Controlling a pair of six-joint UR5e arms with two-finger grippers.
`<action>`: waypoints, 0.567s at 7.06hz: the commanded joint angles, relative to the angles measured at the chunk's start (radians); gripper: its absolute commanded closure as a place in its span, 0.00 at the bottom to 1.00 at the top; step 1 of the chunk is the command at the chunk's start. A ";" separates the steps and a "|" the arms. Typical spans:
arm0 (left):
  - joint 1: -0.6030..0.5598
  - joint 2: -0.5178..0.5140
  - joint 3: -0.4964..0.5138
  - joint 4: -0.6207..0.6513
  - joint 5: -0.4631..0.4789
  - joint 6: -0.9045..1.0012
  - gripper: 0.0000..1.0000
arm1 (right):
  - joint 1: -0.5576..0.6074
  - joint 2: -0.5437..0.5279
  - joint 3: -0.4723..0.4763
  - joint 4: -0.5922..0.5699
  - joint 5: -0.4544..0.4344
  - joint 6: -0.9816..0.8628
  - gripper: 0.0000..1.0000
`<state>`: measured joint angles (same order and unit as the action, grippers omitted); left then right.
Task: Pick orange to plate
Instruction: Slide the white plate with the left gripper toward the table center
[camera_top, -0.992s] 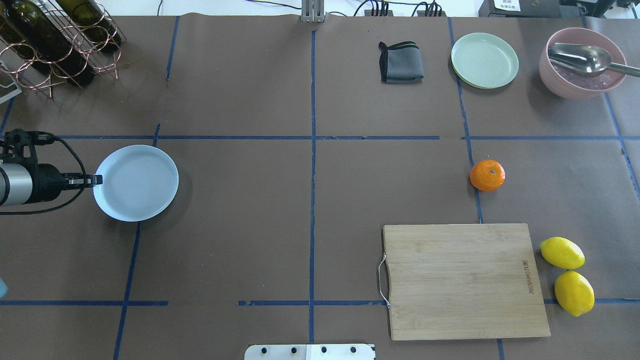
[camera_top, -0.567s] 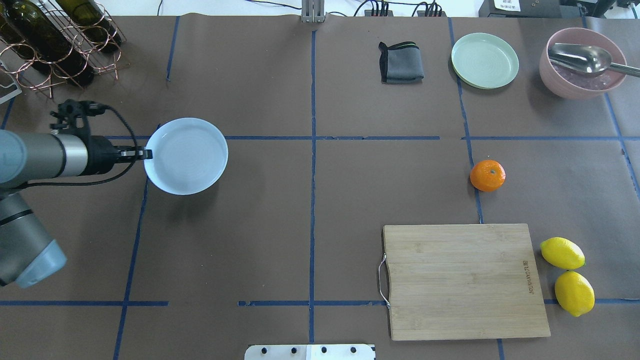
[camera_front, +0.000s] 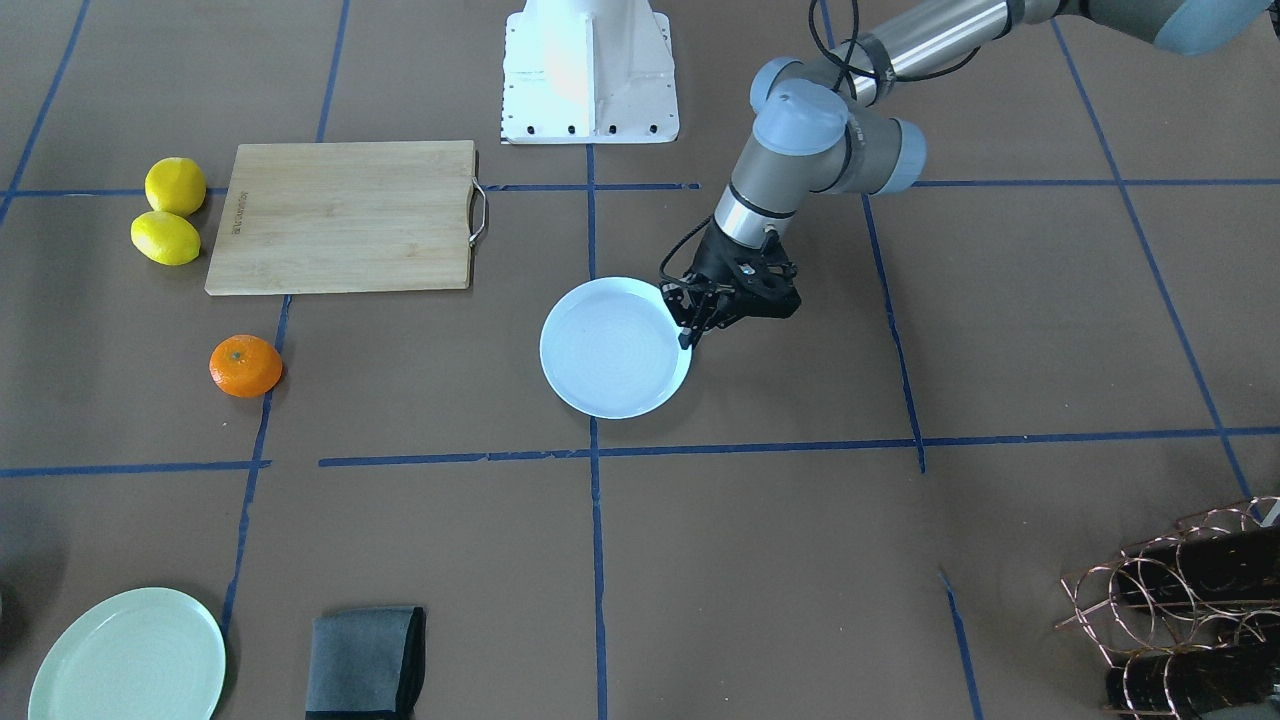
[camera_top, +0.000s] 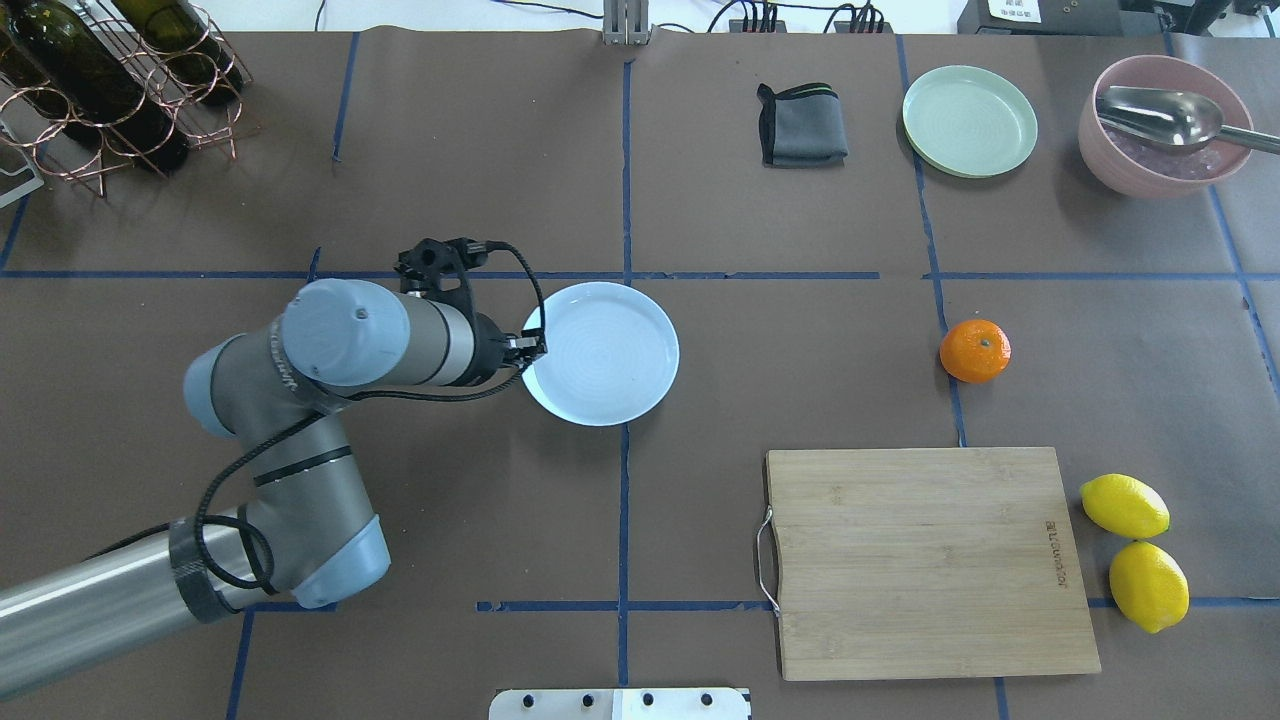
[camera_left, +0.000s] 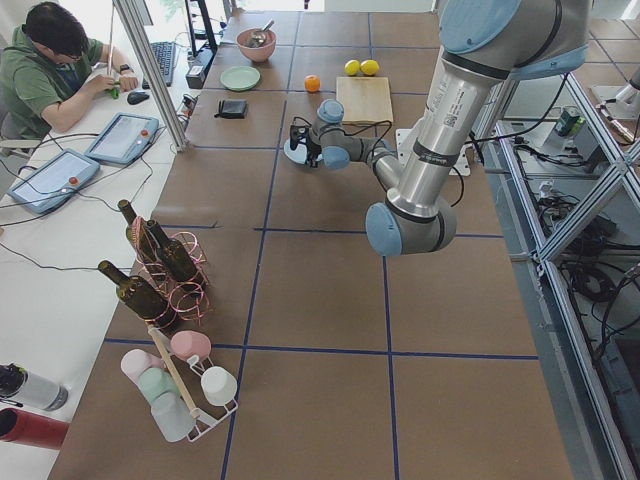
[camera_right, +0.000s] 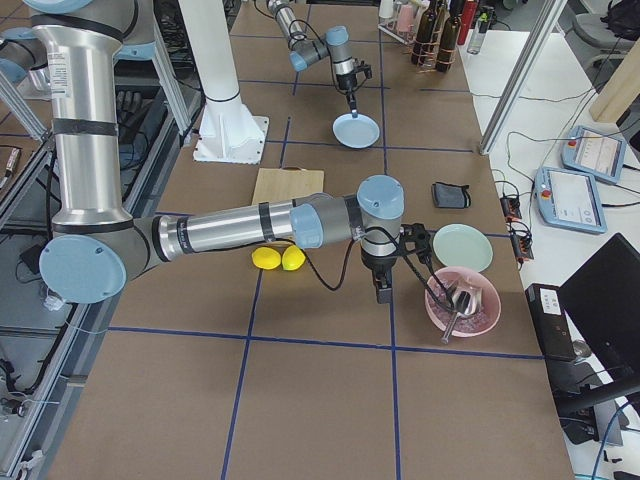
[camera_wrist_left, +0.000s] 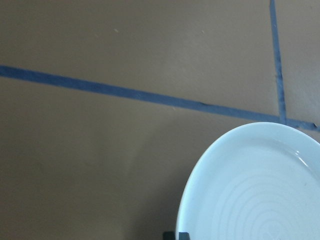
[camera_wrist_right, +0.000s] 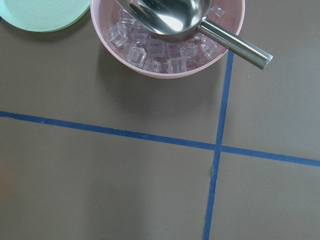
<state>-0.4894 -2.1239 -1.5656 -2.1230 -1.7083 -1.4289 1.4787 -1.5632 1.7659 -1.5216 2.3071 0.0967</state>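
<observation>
The orange (camera_top: 975, 350) lies on the table's right half, on a blue tape line, with nothing touching it; the front-facing view has this orange (camera_front: 245, 365) at its left. The pale bluish plate (camera_top: 605, 352) sits near the table's middle, over the centre tape line. My left gripper (camera_top: 535, 347) is shut on the plate's left rim. I cannot tell whether the plate rests on the table or hangs just above it. The left wrist view shows only the plate (camera_wrist_left: 260, 190) and brown table. My right gripper (camera_right: 380, 290) shows only in the exterior right view, beside the pink bowl; I cannot tell its state.
A bamboo cutting board (camera_top: 930, 560) lies front right, with two lemons (camera_top: 1125, 505) beside it. At the back right are a mint-green plate (camera_top: 969, 120), a pink bowl (camera_top: 1165, 125) of ice with a metal scoop, and a grey cloth (camera_top: 800, 125). A wine rack (camera_top: 110, 80) stands back left.
My left arm has carried the plate from the table's left side rightward to the middle, still gripped by its rim. The orange has not moved.
</observation>
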 joint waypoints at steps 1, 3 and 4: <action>0.020 -0.027 0.033 0.015 0.010 -0.018 1.00 | 0.002 0.000 0.000 0.000 0.000 0.000 0.00; 0.020 -0.025 0.032 0.012 0.009 -0.012 0.01 | 0.000 0.000 0.000 0.000 0.000 0.000 0.00; 0.020 -0.025 0.021 0.015 0.006 -0.001 0.00 | 0.000 0.006 0.001 0.000 0.000 0.000 0.00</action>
<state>-0.4697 -2.1489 -1.5365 -2.1096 -1.7002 -1.4399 1.4790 -1.5617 1.7657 -1.5217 2.3071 0.0966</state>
